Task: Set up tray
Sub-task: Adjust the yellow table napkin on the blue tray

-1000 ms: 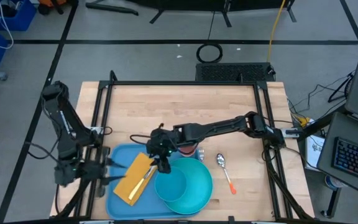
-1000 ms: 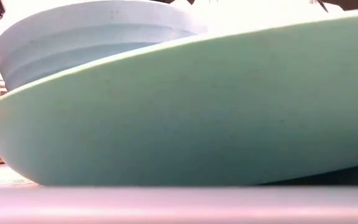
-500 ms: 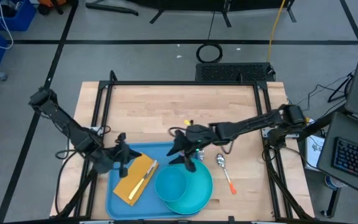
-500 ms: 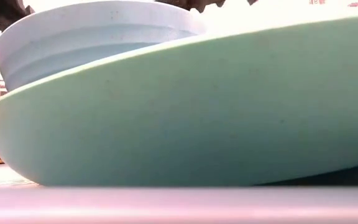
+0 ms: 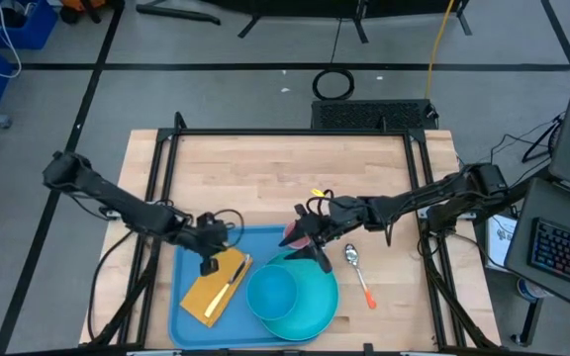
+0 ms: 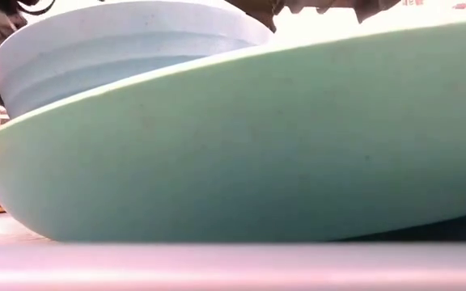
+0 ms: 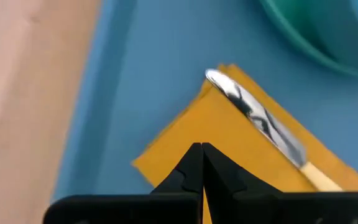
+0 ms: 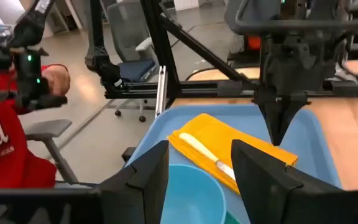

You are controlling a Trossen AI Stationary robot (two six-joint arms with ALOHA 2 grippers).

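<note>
Here, your left hand (image 5: 209, 265) sits at the far corner of the yellow napkin (image 5: 212, 287), its fingers (image 7: 196, 163) pressed together in a point right at the cloth's edge; whether any cloth is pinched between them you cannot tell. The napkin lies in the left half of the tray (image 5: 188, 255), which rests at the near edge of the table (image 5: 285, 168). A knife (image 5: 230, 284) lies on the napkin, blade toward the far side. A small bowl (image 5: 271, 294) sits inside a teal plate (image 5: 317, 295) on the tray's right half.

Your right hand (image 5: 308, 247) hovers with fingers spread above the plate's far rim, holding nothing. A spoon (image 5: 353, 259) waits on the bare wood just right of the plate.

If you mean to straighten the napkin, nudge slowly and low, since the knife will likely slide with the cloth.

Room is tight: the tray's left rim is near on one side, the bowl on the other. The far half of the table offers the freest path for withdrawing either arm.
</note>
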